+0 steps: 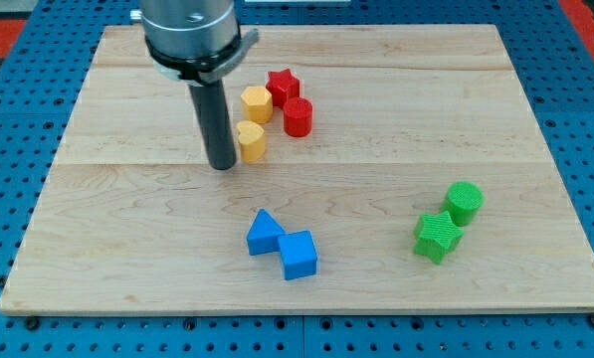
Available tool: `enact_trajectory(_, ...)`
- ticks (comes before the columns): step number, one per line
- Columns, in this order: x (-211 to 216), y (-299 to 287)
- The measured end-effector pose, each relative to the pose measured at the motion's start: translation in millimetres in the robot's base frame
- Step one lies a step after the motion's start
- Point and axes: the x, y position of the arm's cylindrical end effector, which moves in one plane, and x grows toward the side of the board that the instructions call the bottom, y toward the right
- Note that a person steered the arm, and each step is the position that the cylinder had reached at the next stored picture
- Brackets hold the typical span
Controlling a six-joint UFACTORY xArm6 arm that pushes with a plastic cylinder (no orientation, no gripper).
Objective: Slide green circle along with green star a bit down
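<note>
The ribbed green circle (465, 202) and green star (437, 237) are sitting touching on the pale wooden board (396, 109), at the view's lower right. My tip (222, 166), a plain rod with no claw, is in motion well apart, just beside the yellow heart (251, 141).

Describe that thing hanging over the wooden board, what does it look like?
It is my arm's end: a wide round collar of dark grey metal with a paler ring and small side tabs, then a straight, smooth black rod. My tip is its blunt lower end. No cables, markings or claw show.
</note>
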Motion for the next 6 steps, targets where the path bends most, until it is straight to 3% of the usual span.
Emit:
enact_trajectory(2, -44, 28)
enact_trajectory(3, -22, 46)
enact_trajectory(5, 1, 269)
enact_trajectory(6, 32, 278)
